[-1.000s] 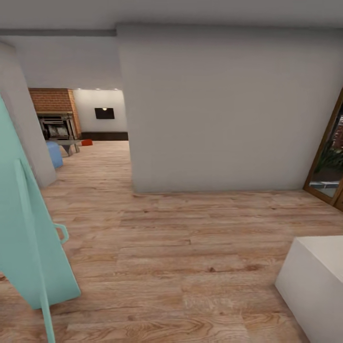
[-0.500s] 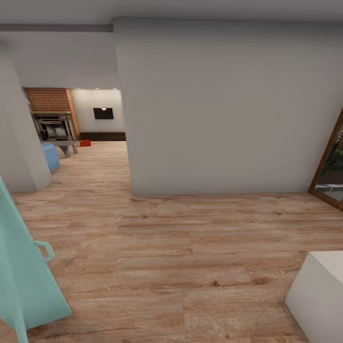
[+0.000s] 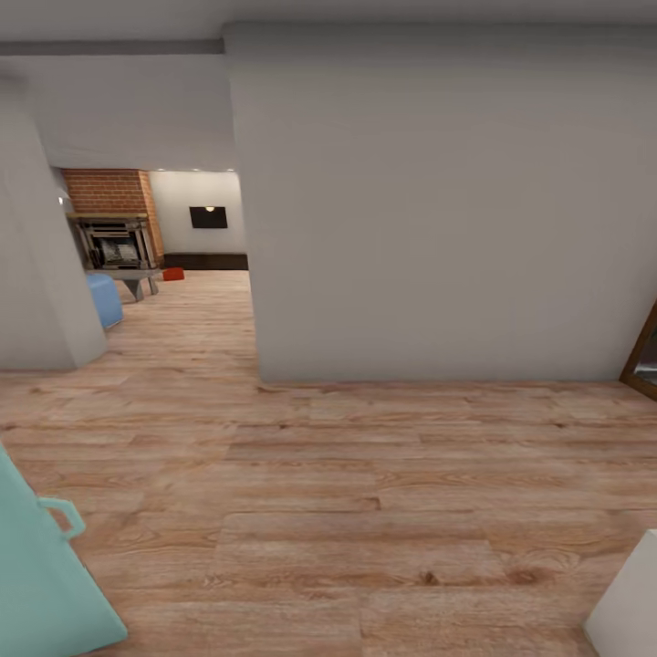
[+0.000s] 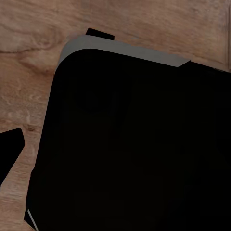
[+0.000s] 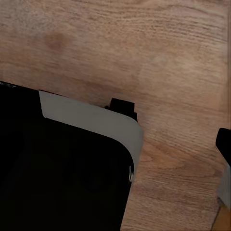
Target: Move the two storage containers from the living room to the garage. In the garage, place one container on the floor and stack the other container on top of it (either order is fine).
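Far down a passage, one small red-orange storage container [image 3: 172,273] sits on the light wood plank floor of the living room [image 3: 196,297], beside a glass-topped coffee table [image 3: 133,276]. No arm reaches into the head view. In the left wrist view a dark finger tip [image 4: 9,150] shows beside my black base over wood planks. A dark finger tip [image 5: 224,143] also shows at the edge of the right wrist view. Each gripper's other finger is hidden, and nothing is seen held.
A broad white wall [image 3: 429,210] stands straight ahead, with a white pillar [image 3: 36,265] at left forming the passage. Beyond are a blue sofa [image 3: 105,299] and brick fireplace [image 3: 109,196]. A teal object [image 3: 41,575] is near left, a white box [image 3: 630,602] near right, a wood-framed door [image 3: 643,360] at right.
The whole view has shifted, so the camera moved: the teal object and white box have slid toward the lower corners, the door frame toward the right edge, and the wall looms larger.
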